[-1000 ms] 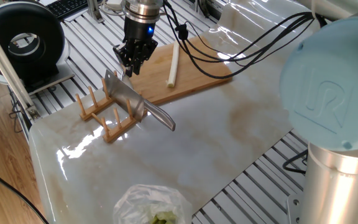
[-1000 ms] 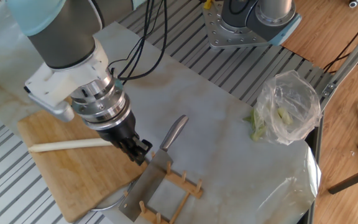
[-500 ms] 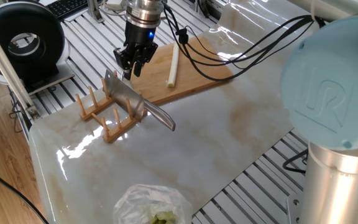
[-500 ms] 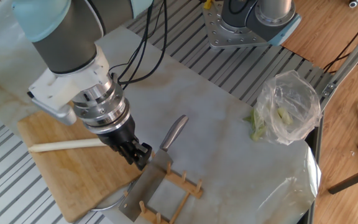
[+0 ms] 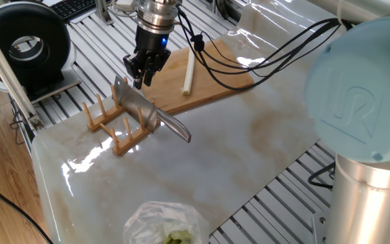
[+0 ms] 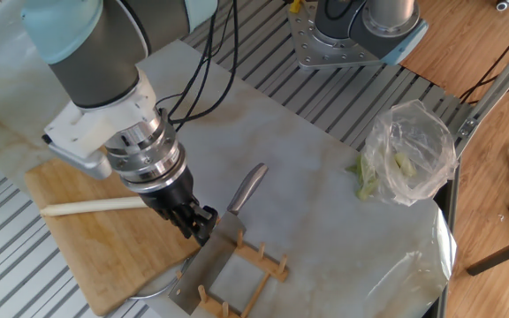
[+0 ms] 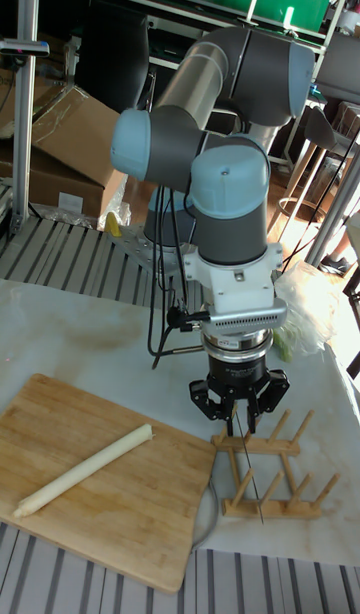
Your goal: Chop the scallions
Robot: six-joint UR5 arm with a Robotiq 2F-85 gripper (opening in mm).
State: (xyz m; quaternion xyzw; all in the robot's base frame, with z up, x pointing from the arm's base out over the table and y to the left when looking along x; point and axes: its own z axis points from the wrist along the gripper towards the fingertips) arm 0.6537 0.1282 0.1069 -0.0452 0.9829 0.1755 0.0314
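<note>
A whole pale scallion (image 5: 189,70) (image 6: 95,206) (image 7: 85,469) lies on the wooden cutting board (image 5: 215,71) (image 6: 104,256) (image 7: 100,519). The cleaver (image 5: 138,105) (image 6: 210,258) stands on edge in the wooden rack (image 5: 110,129) (image 6: 259,263) (image 7: 272,484), its steel handle (image 5: 175,128) (image 6: 247,187) pointing away from the board. My gripper (image 5: 139,76) (image 6: 200,230) (image 7: 238,416) hangs over the blade's far top corner. Its fingers are open and still just above the thin blade edge.
A clear plastic bag (image 5: 164,227) (image 6: 405,155) (image 7: 305,314) with green bits lies at the marble slab's other end. A black round device (image 5: 26,44) sits beyond the rack. My arm's cables (image 5: 249,54) drape over the board.
My gripper has dropped a little closer to the cleaver blade. Scallion and cleaver have not moved.
</note>
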